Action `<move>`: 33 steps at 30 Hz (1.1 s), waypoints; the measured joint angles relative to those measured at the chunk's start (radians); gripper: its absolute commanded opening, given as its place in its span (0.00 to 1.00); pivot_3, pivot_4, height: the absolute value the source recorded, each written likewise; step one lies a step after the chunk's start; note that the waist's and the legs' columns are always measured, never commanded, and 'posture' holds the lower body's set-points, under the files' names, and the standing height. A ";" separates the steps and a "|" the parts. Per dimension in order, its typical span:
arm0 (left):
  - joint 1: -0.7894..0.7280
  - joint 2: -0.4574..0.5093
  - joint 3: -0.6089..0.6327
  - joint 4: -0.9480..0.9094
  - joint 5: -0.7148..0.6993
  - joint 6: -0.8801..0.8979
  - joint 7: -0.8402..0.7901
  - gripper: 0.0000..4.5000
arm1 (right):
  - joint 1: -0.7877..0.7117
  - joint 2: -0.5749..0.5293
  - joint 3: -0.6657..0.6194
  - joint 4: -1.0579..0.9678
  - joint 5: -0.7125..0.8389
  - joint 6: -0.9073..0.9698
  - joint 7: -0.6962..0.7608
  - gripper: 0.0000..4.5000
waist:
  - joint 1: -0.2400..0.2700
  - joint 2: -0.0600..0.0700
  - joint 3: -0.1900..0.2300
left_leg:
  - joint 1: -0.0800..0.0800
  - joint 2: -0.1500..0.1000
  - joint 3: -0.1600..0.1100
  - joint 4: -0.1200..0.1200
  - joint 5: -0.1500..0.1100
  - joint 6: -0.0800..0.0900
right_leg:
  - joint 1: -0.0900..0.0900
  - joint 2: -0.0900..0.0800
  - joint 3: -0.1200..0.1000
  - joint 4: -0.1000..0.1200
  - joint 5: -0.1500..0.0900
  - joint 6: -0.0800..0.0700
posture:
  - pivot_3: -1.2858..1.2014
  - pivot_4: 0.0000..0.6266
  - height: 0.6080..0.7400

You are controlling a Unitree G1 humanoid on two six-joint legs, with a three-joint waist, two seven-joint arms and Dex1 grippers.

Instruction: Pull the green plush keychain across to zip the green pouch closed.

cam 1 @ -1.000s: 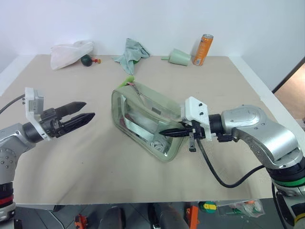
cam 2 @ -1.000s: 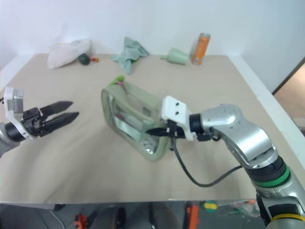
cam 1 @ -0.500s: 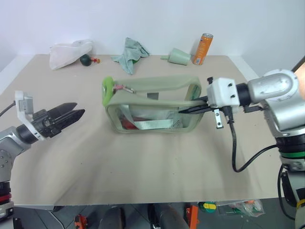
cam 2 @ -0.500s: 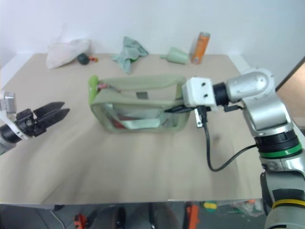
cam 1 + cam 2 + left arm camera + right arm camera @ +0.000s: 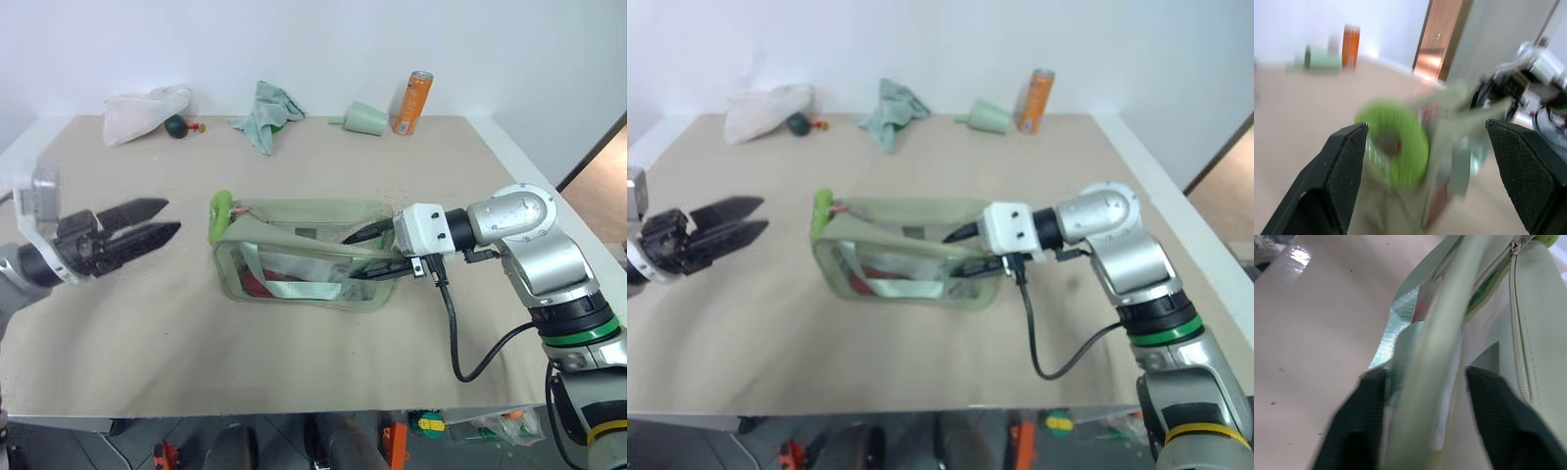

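The green pouch (image 5: 304,262) lies lengthwise mid-table, its zipper (image 5: 1518,328) running along the top. The green plush keychain (image 5: 221,215), a lime fuzzy ring, stands up at the pouch's left end. My left gripper (image 5: 172,215) hovers open a short way left of the ring. In the left wrist view the green plush keychain (image 5: 1393,144) sits ahead, between the two spread fingers (image 5: 1337,181). My right gripper (image 5: 350,258) is at the pouch's right end, open, with one finger above and one below the pouch's edge. In the right wrist view the pouch's edge (image 5: 1435,357) runs between the parted fingers (image 5: 1359,426).
Along the table's far edge are a white bag (image 5: 145,110), a dark green round toy (image 5: 176,124), a teal rag (image 5: 266,111), a pale green cone cup (image 5: 365,118) and an orange can (image 5: 415,102). Bare tabletop (image 5: 294,362) lies in front of the pouch.
The pouch swung from a diagonal stand to lying lengthwise, then settled lower. My right gripper's fingers have parted from their shut grip. The left gripper has risen a little.
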 measured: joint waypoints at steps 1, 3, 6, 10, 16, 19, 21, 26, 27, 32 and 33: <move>-0.030 0.008 0.008 0.000 -0.015 0.000 0.001 0.89 | 0.005 -0.002 0.000 -0.010 0.002 0.018 0.001 0.93 | -0.001 0.000 0.000 | 0.000 0.000 0.000 0.000 0.000 0.000 | 0.000 0.001 0.000 0.000 0.000 0.000 | 0.52 0.24 1.00; -0.054 0.023 0.009 -0.001 -0.033 0.002 -0.005 0.89 | 0.016 -0.006 0.000 -0.028 0.008 0.046 0.003 0.99 | -0.002 0.000 0.000 | 0.000 0.000 0.000 -0.001 0.000 0.000 | 0.000 0.001 0.001 0.000 -0.001 -0.001 | 0.52 0.24 1.00; -0.064 0.033 0.005 -0.007 -0.049 0.014 -0.025 0.89 | 0.033 -0.007 -0.004 -0.047 0.020 0.077 -0.001 0.99 | -0.001 0.000 0.000 | 0.000 0.000 0.000 -0.001 -0.001 -0.001 | 0.000 0.001 0.000 0.000 -0.002 -0.002 | 0.52 0.24 1.00; -0.092 0.041 -0.024 -0.033 -0.054 0.015 -0.060 0.89 | 0.047 -0.006 -0.028 -0.070 0.031 0.131 -0.043 0.99 | 0.000 0.000 0.000 | -0.001 -0.001 0.000 -0.001 -0.001 -0.001 | 0.000 -0.001 0.001 0.000 -0.002 -0.002 | 0.52 0.24 1.00; -0.096 0.043 -0.062 -0.040 -0.056 0.018 -0.109 0.89 | 0.020 -0.020 -0.179 -0.131 0.292 0.449 -0.085 0.99 | 0.000 0.000 0.000 | -0.001 -0.001 0.000 0.000 -0.001 -0.001 | 0.000 -0.002 0.001 0.000 -0.002 -0.002 | 0.52 0.24 1.00; -0.083 0.043 -0.078 -0.034 -0.042 0.018 -0.121 0.89 | 0.010 -0.055 -0.273 -0.163 0.407 0.549 -0.091 0.99 | 0.001 0.000 0.000 | -0.001 -0.001 -0.001 0.000 -0.001 -0.001 | 0.000 -0.002 0.000 0.000 -0.002 -0.002 | 0.52 0.24 1.00; -0.081 0.043 -0.083 -0.023 -0.033 0.016 -0.127 0.89 | 0.033 -0.078 -0.318 -0.187 0.455 0.586 -0.091 0.99 | 0.001 0.000 0.000 | -0.001 -0.002 -0.001 -0.001 -0.001 -0.001 | 0.000 -0.002 0.000 -0.001 -0.002 -0.002 | 0.52 0.24 1.00; -0.039 0.039 -0.117 -0.009 0.000 0.010 -0.164 0.89 | 0.315 -0.183 -0.406 -0.303 0.473 0.617 -0.093 0.99 | 0.004 0.000 0.000 | -0.003 -0.003 -0.002 -0.001 -0.001 -0.001 | 0.000 -0.003 -0.001 -0.001 -0.004 -0.001 | 0.52 0.24 1.00; -0.038 0.038 -0.118 -0.009 0.001 0.010 -0.169 0.89 | 0.355 -0.196 -0.410 -0.320 0.469 0.617 -0.100 0.99 | 0.004 0.000 0.000 | -0.003 -0.003 -0.002 -0.001 -0.001 -0.001 | 0.000 -0.003 -0.001 -0.001 -0.003 -0.001 | 0.52 0.24 1.00; -0.054 0.015 -0.150 -0.012 0.001 0.008 -0.182 0.89 | 0.409 -0.216 -0.438 -0.392 0.451 0.602 -0.161 0.99 | -0.002 0.000 0.000 | 0.001 -0.002 0.000 0.000 -0.001 0.000 | 0.001 -0.002 0.001 -0.001 -0.001 0.003 | 0.52 0.24 1.00; -0.055 0.006 -0.158 -0.012 0.001 0.009 -0.180 0.89 | 0.413 -0.215 -0.436 -0.400 0.449 0.597 -0.176 0.99 | -0.001 0.000 0.000 | 0.000 -0.002 -0.001 0.000 0.000 0.000 | 0.001 -0.002 0.000 -0.001 -0.001 0.003 | 0.52 0.24 1.00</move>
